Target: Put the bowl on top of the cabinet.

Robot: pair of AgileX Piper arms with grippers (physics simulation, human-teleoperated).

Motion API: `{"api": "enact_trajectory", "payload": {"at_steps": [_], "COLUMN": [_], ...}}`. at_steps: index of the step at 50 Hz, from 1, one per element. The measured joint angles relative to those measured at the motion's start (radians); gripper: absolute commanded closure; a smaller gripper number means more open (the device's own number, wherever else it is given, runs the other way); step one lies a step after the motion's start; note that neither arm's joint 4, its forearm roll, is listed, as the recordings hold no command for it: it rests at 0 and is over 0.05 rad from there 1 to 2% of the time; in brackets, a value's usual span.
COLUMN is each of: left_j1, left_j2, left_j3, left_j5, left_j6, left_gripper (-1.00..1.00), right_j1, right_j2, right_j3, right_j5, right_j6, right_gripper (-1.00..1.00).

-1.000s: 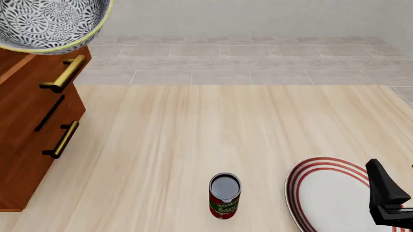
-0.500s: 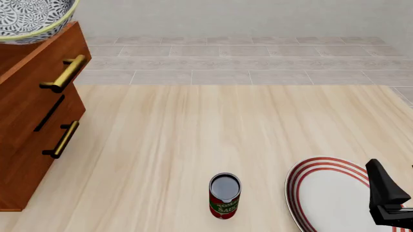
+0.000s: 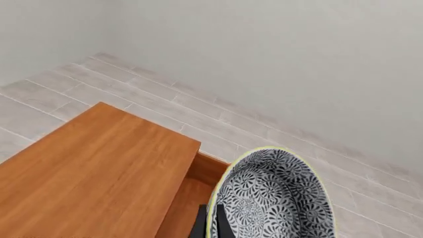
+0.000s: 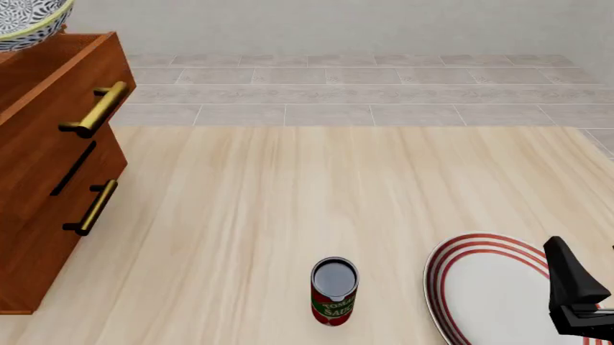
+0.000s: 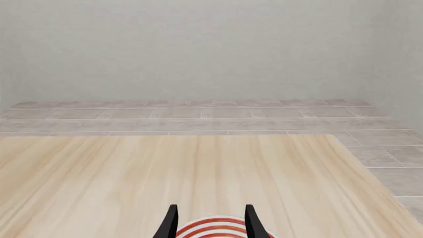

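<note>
The bowl (image 4: pixel 23 21), blue-grey and white patterned with a pale rim, shows only partly in the front view's top left corner, above the back of the reddish-brown cabinet (image 4: pixel 53 136). In the left wrist view the bowl (image 3: pixel 278 198) hangs beside and above the cabinet's flat top (image 3: pixel 86 173). My left gripper (image 3: pixel 210 223) is shut on its rim, one dark finger on each side. The left arm itself is out of the front view. My right gripper (image 5: pixel 210 220) is open over the plate, with nothing between its fingers.
A tomato sauce can (image 4: pixel 334 290) stands at the table's front middle. A white red-ringed plate (image 4: pixel 484 287) lies at the front right under the right gripper (image 4: pixel 574 291). Brass bar handles (image 4: pixel 96 108) stick out from the cabinet front.
The bowl has travelled left and up in the front view, from over the cabinet's front corner to its back, and is now mostly out of frame. The right arm has not moved.
</note>
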Motion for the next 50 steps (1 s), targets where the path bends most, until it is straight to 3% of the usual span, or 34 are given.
{"api": "enact_trajectory", "payload": {"at_steps": [50], "left_j1": [0.173], "left_j2": [0.035], "left_j3": [0.014], "left_j5": [-0.026], "left_j6": [-0.045], "left_gripper": [1.0], "right_j1": [0.0], "right_j2": [0.0], "right_j3": [0.0], "right_j5": [0.0], "right_j6": [0.0], "right_gripper": [-1.0]}}
